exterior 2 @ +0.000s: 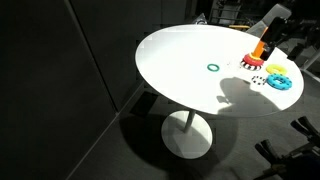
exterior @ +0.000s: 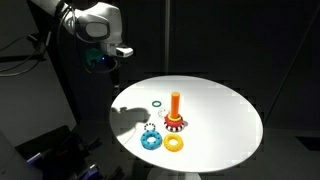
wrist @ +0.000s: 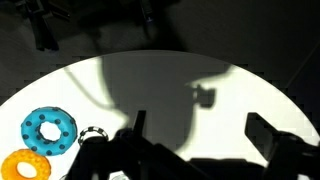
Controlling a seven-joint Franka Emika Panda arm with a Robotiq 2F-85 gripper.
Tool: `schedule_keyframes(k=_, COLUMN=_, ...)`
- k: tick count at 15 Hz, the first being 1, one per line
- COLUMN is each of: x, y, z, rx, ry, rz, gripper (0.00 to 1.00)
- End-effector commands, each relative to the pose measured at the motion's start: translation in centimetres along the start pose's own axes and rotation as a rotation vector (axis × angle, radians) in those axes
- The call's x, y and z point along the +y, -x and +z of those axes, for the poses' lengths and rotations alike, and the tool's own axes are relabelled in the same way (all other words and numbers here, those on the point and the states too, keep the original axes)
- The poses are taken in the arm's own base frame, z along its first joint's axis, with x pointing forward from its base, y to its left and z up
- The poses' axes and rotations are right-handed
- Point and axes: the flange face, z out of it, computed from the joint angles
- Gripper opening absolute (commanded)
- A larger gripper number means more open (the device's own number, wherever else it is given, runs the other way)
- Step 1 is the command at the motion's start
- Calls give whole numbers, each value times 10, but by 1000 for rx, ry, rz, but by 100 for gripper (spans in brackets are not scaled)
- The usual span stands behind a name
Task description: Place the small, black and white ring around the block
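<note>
The gripper (exterior: 110,64) hangs high over the table's (exterior: 225,115) edge on the arm's side. In the wrist view its two fingers (wrist: 138,128) are spread wide with nothing between them.

The small ring (exterior: 150,127) lies flat on the table, toward the edge nearest the camera in an exterior view. It sits just beside the blue ring (exterior: 151,141), and I cannot tell whether the two touch. The block (exterior: 175,103) stands upright nearer the middle, with the red ring (exterior: 176,123) at its foot and the small ring a little way off to one side.

To my eye nothing of the task is done yet, and the pickup looks like the tricky part. The small ring is thin and low, so fingers that close a shade too high would slide over it. Fingers that come down off-centre could catch the blue ring and shove both away.

Later, the block is slim and looks easy to tip if the gripper clips it on the way down. The ring's hole is tight, so a tilted or offset drop could leave it perched on top or bouncing off.

I can read no brand, label or writing anywhere.
</note>
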Motion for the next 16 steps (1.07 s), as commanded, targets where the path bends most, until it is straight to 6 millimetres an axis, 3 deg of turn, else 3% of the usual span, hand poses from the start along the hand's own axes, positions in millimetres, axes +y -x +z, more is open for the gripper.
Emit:
schedule_keyframes(k=1, x=23, y=-14, z=8, rx=-9, ry=31, rz=-54, gripper=100)
schedule_keyframes(k=4, x=42, y=-25, z=15, rx=-24, ry=60, rz=-59, gripper=100)
schedule_keyframes(k=5, x=32, y=-17, z=15, rx=-24, ry=46, rz=-42, gripper=100)
schedule_keyframes(k=16, x=38, y=-22, z=19, rx=-36, ry=49, rz=-36, gripper=100)
